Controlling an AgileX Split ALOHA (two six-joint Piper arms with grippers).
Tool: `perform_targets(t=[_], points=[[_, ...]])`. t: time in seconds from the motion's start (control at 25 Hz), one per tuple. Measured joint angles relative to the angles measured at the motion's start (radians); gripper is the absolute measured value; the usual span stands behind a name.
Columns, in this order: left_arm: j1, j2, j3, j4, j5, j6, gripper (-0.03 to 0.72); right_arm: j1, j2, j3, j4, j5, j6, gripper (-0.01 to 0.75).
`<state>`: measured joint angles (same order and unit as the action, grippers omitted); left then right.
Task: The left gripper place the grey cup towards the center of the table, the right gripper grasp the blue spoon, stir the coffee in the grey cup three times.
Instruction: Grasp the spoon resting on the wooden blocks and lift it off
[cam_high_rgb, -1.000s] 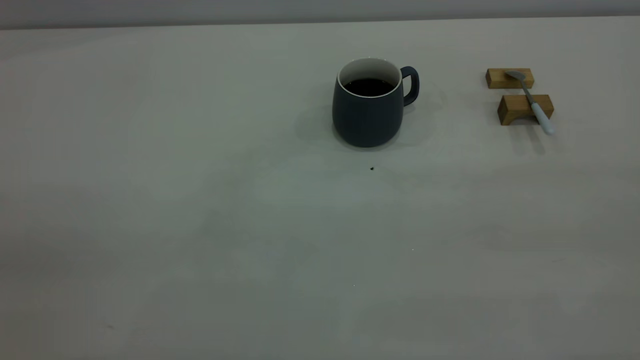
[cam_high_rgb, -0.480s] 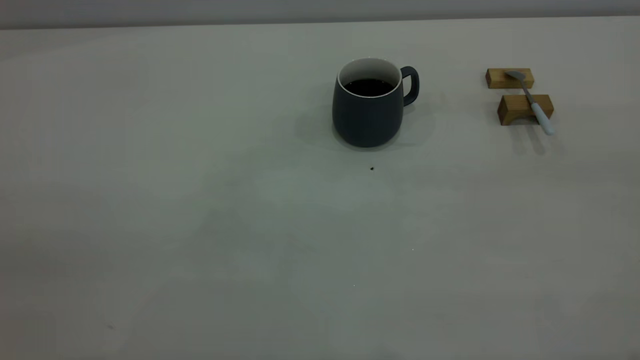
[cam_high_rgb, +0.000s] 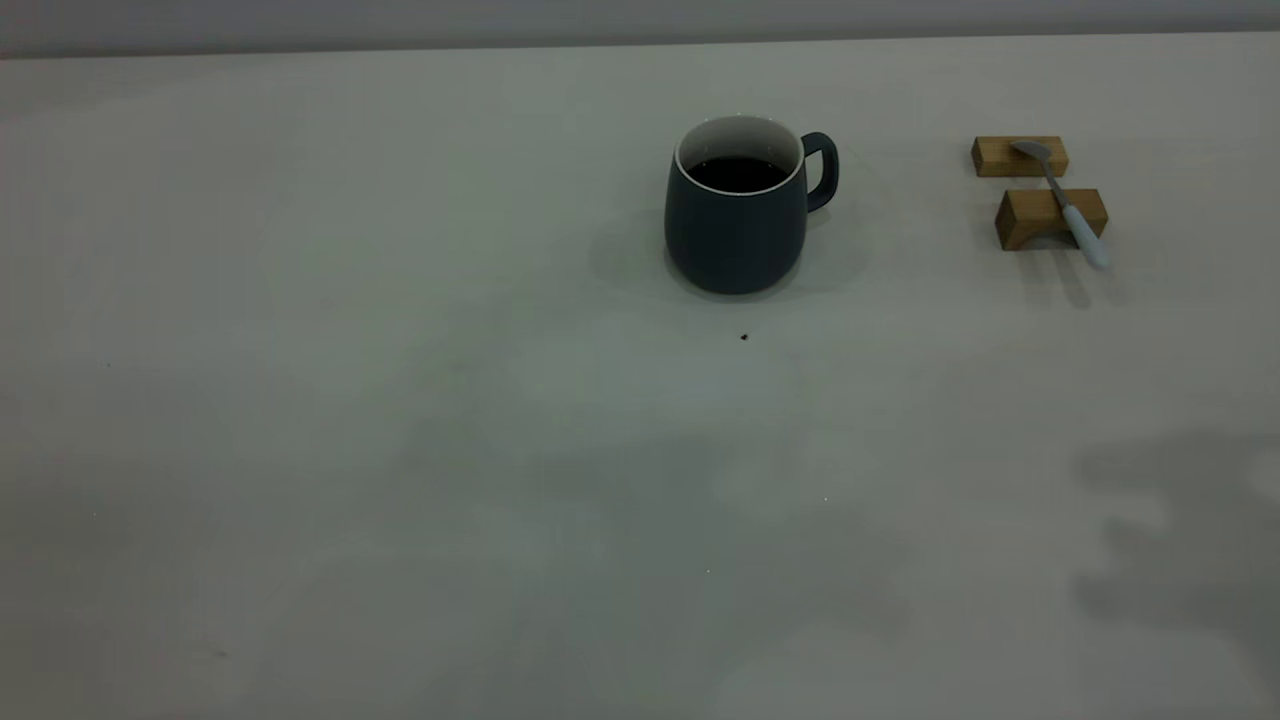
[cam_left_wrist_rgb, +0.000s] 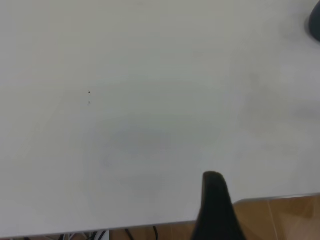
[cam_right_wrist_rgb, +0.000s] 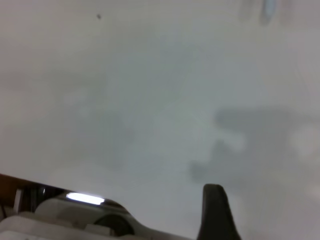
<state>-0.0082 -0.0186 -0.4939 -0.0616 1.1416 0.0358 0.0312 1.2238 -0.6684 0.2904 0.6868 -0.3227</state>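
The grey cup stands upright on the table at the back, right of the middle, handle to the right, with dark coffee inside. The blue spoon lies across two wooden blocks at the far right, bowl toward the back. Neither arm shows in the exterior view. In the left wrist view the left gripper hangs over the table's near edge, with a sliver of the cup far off. The right gripper hovers over bare table, the spoon's handle tip far ahead.
Two tan wooden blocks carry the spoon. A tiny dark speck lies in front of the cup. A dark shadow falls on the table's front right. Beyond the table edge shows brown floor.
A dark shadow has spread over the table's front right, and fainter ones over the front middle. Cup and spoon have not moved.
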Motion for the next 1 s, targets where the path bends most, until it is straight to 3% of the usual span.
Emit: perform_targets(t=[0.2, 0.4, 0.76, 1.0], points=[[0.0, 0.0, 0.0, 0.0, 0.0, 0.0, 0.585, 0.0, 0.24, -0.021, 0.008, -0.137, -0.027, 0.556], [0.0, 0.0, 0.0, 0.0, 0.0, 0.0, 0.585, 0.0, 0.46, -0.142, 0.003, -0.203, -0.036, 0.569], [0.0, 0.0, 0.0, 0.0, 0.0, 0.0, 0.585, 0.0, 0.845, -0.497, -0.053, -0.196, -0.049, 0.569], [0.0, 0.0, 0.0, 0.0, 0.0, 0.0, 0.585, 0.0, 1.0, -0.645, -0.125, -0.177, -0.021, 0.569]])
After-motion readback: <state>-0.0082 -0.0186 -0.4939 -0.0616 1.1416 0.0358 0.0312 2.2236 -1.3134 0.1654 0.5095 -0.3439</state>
